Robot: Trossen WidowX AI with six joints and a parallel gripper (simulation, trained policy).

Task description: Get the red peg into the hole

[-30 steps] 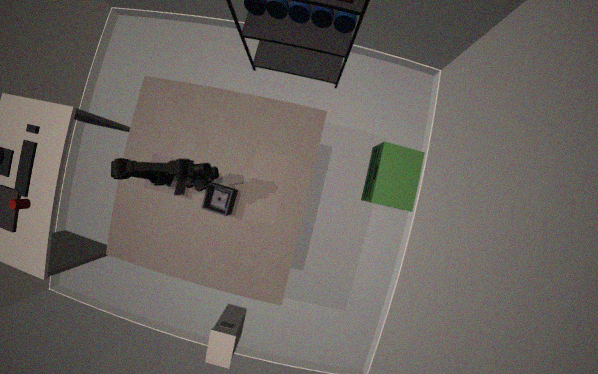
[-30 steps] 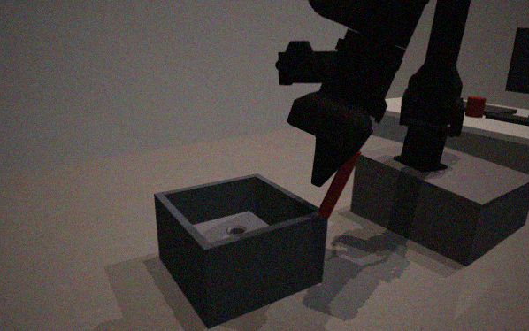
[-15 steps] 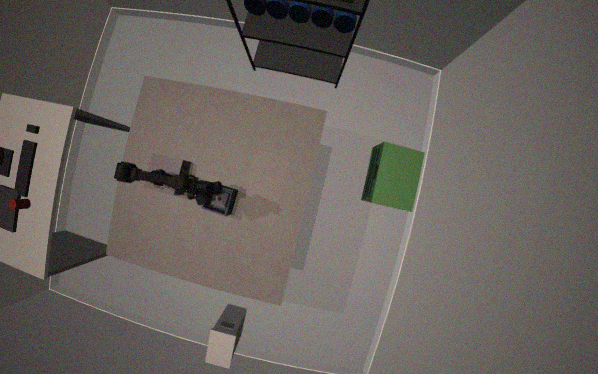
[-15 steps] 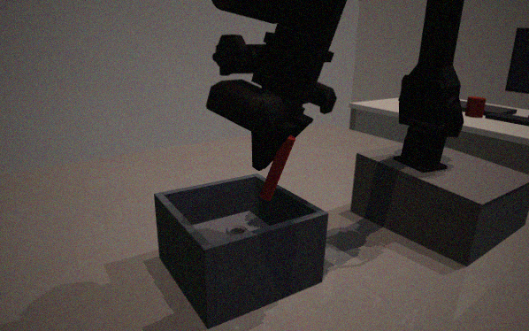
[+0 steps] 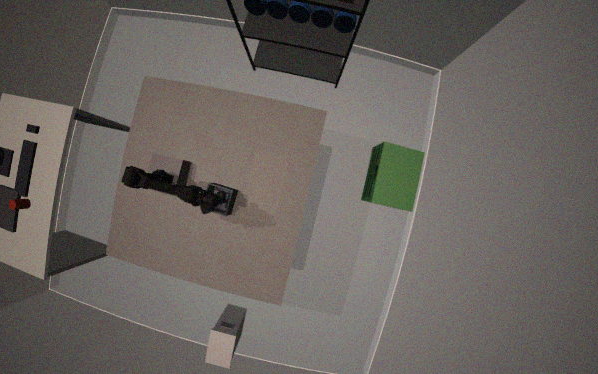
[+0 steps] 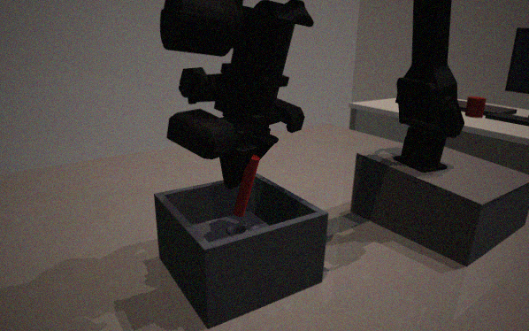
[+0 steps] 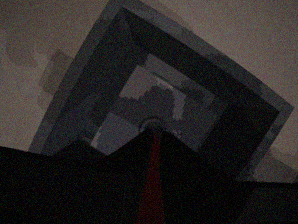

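Observation:
The red peg (image 6: 247, 186) (image 7: 154, 190) is held tilted, its lower end inside the box's opening and above the plate. My gripper (image 6: 239, 178) (image 7: 156, 137) is shut on the peg, low over the open box. The dark grey box (image 5: 234, 201) (image 6: 264, 265) (image 7: 72, 90) stands upright on the floor. The plate (image 6: 201, 227) (image 7: 112, 132) at its bottom shows partly, under shadows. The round hole (image 6: 237, 229) (image 7: 151, 124) lies close below the peg's lower end in the exterior view; its near side is hidden by the fingertips in the wrist view.
A grey block (image 6: 502, 214) carries the arm's base beside the box. A desk (image 5: 29, 250) (image 6: 510, 133) with a red cup (image 5: 21, 204) (image 6: 475, 107) stands behind the base. A green box (image 5: 397, 177) and a black shelf (image 5: 299, 60) stand farther off.

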